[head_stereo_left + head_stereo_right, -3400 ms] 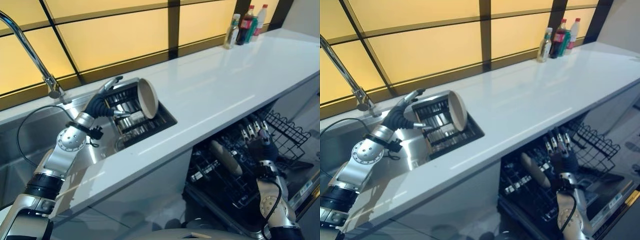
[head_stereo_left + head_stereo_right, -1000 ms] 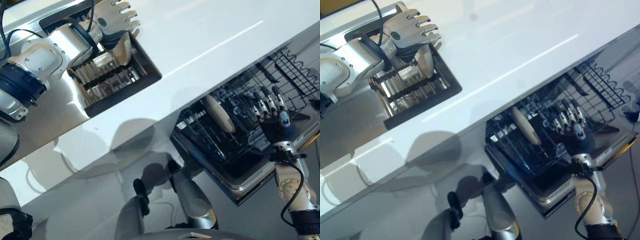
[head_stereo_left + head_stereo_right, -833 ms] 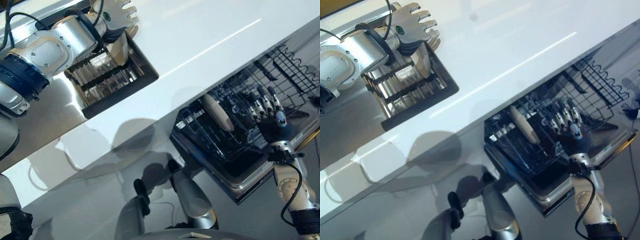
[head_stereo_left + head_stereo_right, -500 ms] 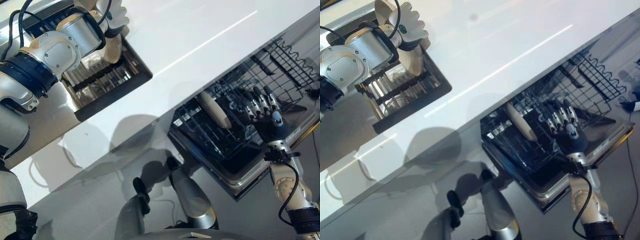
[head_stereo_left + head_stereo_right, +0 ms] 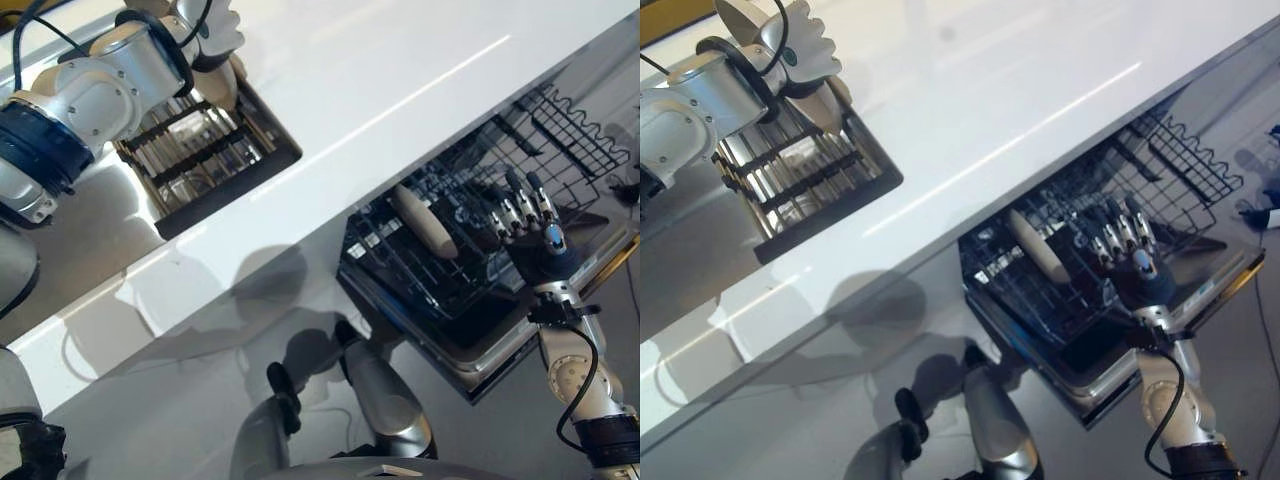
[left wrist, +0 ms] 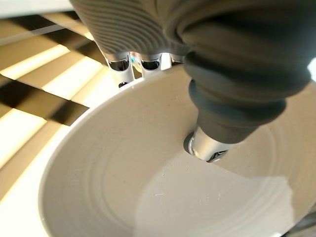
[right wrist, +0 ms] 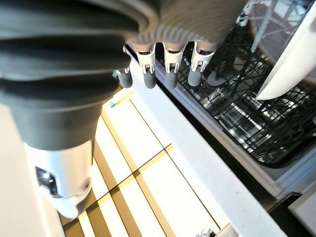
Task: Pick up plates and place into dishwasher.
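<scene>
You are looking down on a white countertop (image 5: 330, 70) with a black dish rack (image 5: 205, 160) sunk in the sink at its left end. Below the counter edge, the dishwasher's black wire rack (image 5: 470, 270) is standing pulled out. Your left hand (image 5: 805, 50) is pinching a beige plate (image 5: 820, 105) by its rim above the dish rack, the plate on edge with its long axis running top to bottom. A second plate (image 5: 422, 222) is already leaning in the dishwasher rack. Your right hand (image 5: 535, 225) is hovering there, fingers straight and spread.

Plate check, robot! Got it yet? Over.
Left hand shut on plate above the sink rack. Right hand open over dishwasher rack, one plate already racked. Nothing in the way.
</scene>
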You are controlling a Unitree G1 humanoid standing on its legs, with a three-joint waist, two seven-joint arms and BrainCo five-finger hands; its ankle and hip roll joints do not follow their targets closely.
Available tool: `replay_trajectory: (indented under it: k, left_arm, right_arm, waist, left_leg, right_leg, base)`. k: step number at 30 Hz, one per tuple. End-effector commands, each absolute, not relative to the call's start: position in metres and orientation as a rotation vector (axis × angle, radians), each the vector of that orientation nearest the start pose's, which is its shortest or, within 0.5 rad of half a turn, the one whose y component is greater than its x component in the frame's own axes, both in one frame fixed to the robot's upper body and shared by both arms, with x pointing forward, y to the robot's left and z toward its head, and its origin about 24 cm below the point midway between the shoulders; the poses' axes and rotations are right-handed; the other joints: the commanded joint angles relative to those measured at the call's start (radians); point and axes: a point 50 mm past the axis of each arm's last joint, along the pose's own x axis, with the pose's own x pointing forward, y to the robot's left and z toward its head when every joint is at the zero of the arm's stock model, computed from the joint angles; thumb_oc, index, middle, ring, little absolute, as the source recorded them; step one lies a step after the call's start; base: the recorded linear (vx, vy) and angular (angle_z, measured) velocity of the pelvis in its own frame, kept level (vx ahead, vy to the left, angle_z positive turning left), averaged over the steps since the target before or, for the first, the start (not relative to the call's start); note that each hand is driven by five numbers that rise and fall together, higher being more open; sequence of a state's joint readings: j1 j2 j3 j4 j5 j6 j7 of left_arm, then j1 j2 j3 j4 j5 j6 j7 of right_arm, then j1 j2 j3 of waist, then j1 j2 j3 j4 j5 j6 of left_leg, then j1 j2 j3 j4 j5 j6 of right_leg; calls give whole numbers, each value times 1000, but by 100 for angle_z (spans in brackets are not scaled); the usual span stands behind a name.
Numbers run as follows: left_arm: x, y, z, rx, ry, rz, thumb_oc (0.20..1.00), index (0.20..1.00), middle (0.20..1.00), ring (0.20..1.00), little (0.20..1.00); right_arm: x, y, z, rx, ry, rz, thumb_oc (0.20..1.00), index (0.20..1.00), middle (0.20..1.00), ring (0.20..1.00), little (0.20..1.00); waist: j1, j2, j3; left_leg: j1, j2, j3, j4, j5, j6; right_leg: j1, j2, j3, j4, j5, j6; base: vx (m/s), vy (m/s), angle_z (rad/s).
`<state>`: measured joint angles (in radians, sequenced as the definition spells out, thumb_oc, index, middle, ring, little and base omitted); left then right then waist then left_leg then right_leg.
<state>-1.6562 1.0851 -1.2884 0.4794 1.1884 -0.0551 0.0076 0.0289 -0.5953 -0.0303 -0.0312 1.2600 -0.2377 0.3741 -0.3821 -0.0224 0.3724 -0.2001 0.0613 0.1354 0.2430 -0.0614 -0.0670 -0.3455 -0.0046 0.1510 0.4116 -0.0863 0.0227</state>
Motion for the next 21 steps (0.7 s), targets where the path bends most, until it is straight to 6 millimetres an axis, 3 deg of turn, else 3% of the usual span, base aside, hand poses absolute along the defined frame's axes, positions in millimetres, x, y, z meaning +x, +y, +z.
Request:
replay_trajectory:
  k: [1,6,8,13,17,21]
  left_arm:
    - [343,204,404,-3316,731,-605,200,200,200,200,200]
    - [335,207,399,-3472,859,-495,200,200,200,200,200]
    - [331,205,394,-3591,1005,-435,200,200,200,200,200]
    - [320,202,389,-3796,1659,-393,200,200,200,200,200]
    - [314,205,382,-3800,2243,-326,200,200,200,200,200]
    - [312,211,360,-3749,2700,-199,200,200,200,200,200]
  right_arm:
    - [236,-275,120,590,-448,231,1000,1000,1000,1000,1000]
    - [234,-275,114,586,-404,212,1000,1000,1000,1000,1000]
    - [233,-277,111,584,-392,194,1000,1000,1000,1000,1000]
    - [228,-279,103,580,-399,113,1000,1000,1000,1000,1000]
    - [225,-282,105,506,-421,22,1000,1000,1000,1000,1000]
    - [225,-284,107,458,-434,-49,1000,1000,1000,1000,1000]
  waist:
    - [5,11,-98]
    - [25,26,-150]
    - [36,30,-173]
    - [68,36,-232]
    - [84,37,-278]
    - [90,44,-311]
  left_leg:
    - [-9,37,2,-12,5,17]
    - [38,31,1,-39,2,20]
    - [59,28,-2,-49,-1,21]
    - [116,21,-12,-84,-6,24]
    - [153,10,-13,-107,-13,30]
    - [188,0,-6,-129,-20,36]
  right_leg:
    - [20,-32,17,-131,66,81]
    - [71,-38,11,-164,67,88]
    - [97,-40,8,-179,65,91]
    - [167,-43,7,-220,59,102]
    - [204,-42,17,-247,60,107]
    - [229,-38,29,-258,61,112]
  base:
    - [76,2,-3]
    - [72,15,2]
    - [62,18,0]
    - [55,13,3]
    - [7,38,8]
    - [-24,64,1]
